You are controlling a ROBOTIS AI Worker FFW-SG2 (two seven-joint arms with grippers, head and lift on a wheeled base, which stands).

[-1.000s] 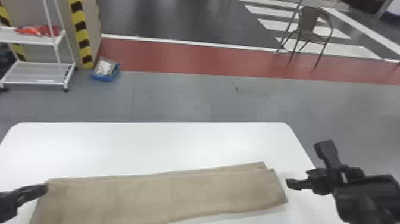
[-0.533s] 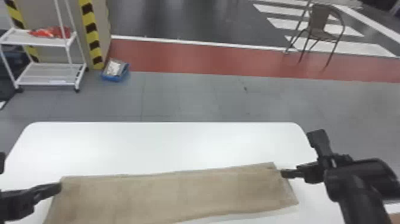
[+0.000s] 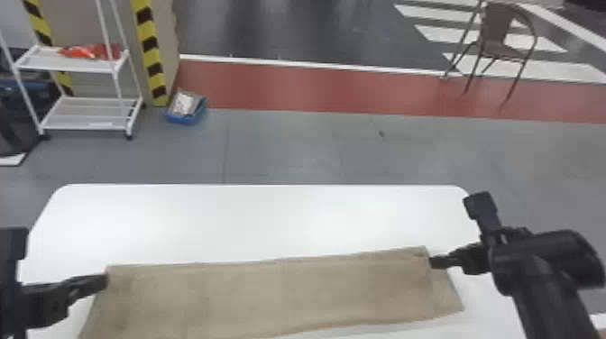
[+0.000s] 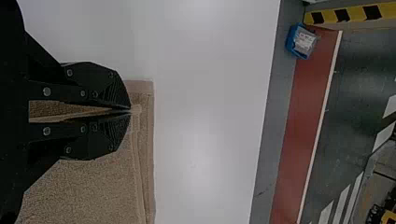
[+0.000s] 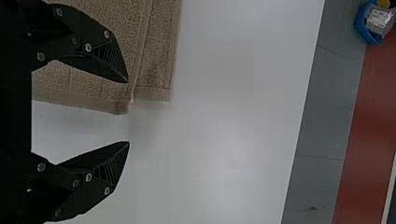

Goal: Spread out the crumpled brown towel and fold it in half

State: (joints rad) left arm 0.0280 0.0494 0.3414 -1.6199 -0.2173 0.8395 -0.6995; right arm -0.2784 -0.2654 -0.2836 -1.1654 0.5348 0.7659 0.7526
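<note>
Towel [image 3: 270,297] — right gripper [image 3: 433,262] nearer its corner.

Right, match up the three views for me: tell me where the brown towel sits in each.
Head view: the brown towel lies across the white table's near part.
Left wrist view: under the left gripper, which pinches its edge.
Right wrist view: its end is beneath one finger of the open right gripper.
Shared landmark: the blue bin on the floor.
</note>
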